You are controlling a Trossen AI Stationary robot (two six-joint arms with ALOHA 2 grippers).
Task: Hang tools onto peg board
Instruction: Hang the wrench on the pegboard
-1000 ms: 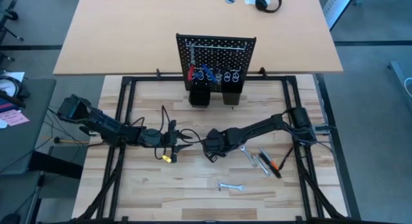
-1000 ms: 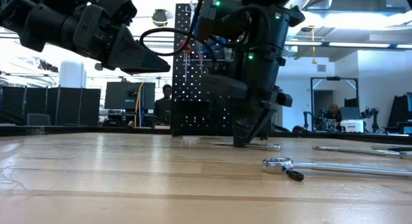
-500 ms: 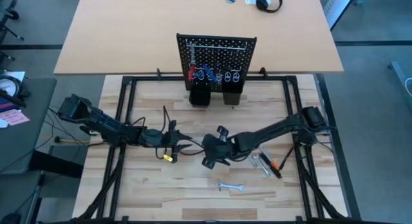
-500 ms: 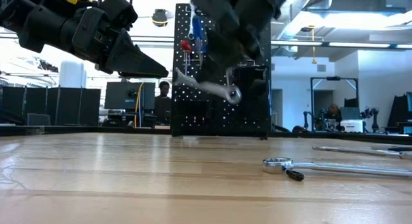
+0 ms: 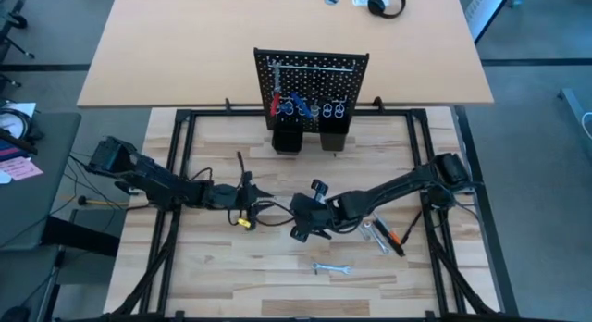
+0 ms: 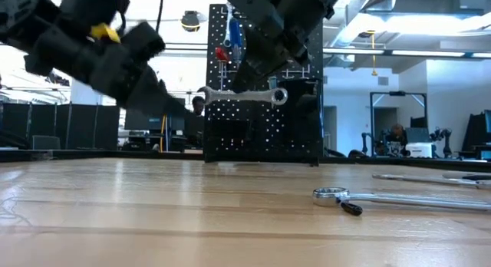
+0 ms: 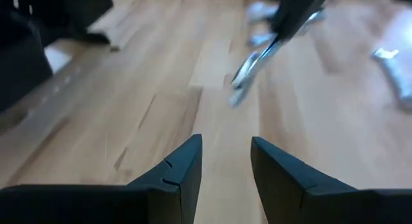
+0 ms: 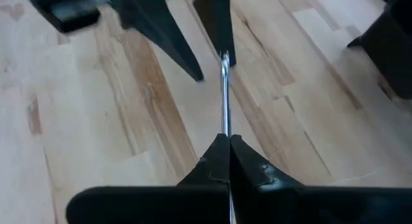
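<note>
My right gripper (image 6: 257, 81) (image 8: 226, 141) is shut on a silver wrench (image 6: 245, 96) (image 7: 252, 64), which hangs level above the table's middle, in front of the peg board (image 5: 312, 81) (image 6: 307, 106). The board stands upright at the far side, with red- and blue-handled tools (image 5: 287, 105) and silver ring hooks (image 5: 329, 109) on it and two black cups (image 5: 310, 140) at its base. My left gripper (image 5: 270, 207) (image 7: 225, 166) is open with nothing between its fingers, just left of the wrench's open end (image 6: 205, 93). My right gripper pinches the wrench's shaft (image 8: 225, 121) between its two fingers, which lie on its flat faces. They come slanting down from above and from the table's right. The wrench is lifted clear of the table and level, its ring end (image 6: 278, 96) toward the right.
Several more tools lie on the table's right half: a small wrench (image 5: 330, 267) near the front, silver tools (image 5: 375, 231) and an orange-and-black one (image 5: 398, 239) under the right arm. A long wrench (image 6: 383, 196) shows in the low view. Headphones (image 5: 385, 2) lie on the desk behind.
My right gripper has risen from the table with the wrench and turned. The wrench has come up clear of the wood, first slanted, now level. My left gripper has sunk a little toward the table.
</note>
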